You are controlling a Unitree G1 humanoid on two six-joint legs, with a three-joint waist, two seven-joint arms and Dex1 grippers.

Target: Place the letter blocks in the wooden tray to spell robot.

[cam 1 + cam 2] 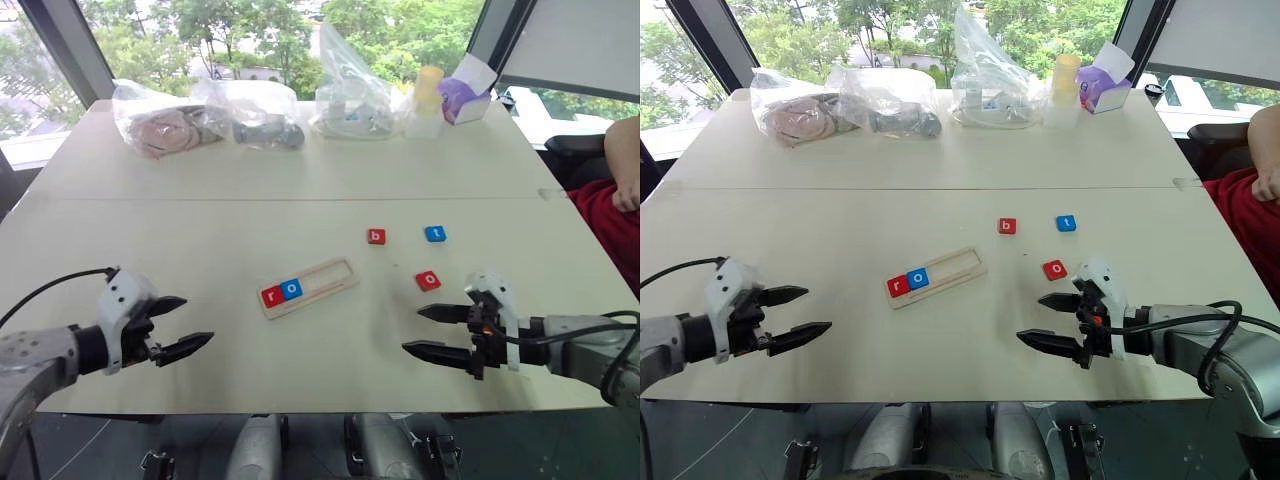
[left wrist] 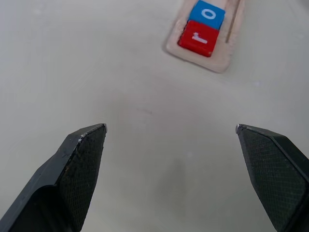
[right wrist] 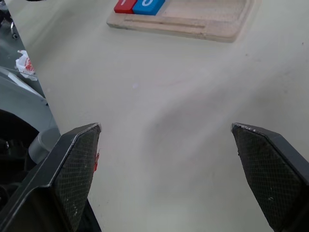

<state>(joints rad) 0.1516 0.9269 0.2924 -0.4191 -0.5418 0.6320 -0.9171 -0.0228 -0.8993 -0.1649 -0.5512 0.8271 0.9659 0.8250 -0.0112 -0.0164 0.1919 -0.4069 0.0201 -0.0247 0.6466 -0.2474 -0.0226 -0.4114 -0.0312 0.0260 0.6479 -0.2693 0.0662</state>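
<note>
Left eye view: red r [image 1: 272,295] and blue o [image 1: 292,289] sit in the wooden tray [image 1: 335,276], leaving three slots. My left gripper [image 1: 184,326] and right gripper [image 1: 435,332] hover spread wide, empty; red b [image 1: 376,237] waits at one o'clock of the tray.

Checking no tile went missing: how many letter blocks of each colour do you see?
Red: 3, the r in the tray, the b, the loose o
Blue: 2, the tray's o, the t
Total: 5

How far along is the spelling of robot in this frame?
Done: red r and blue o sit at the wooden tray's left end. In hand: nothing; left hand and right hand are open. Left: red b, red o, blue t lie on the table.
</note>
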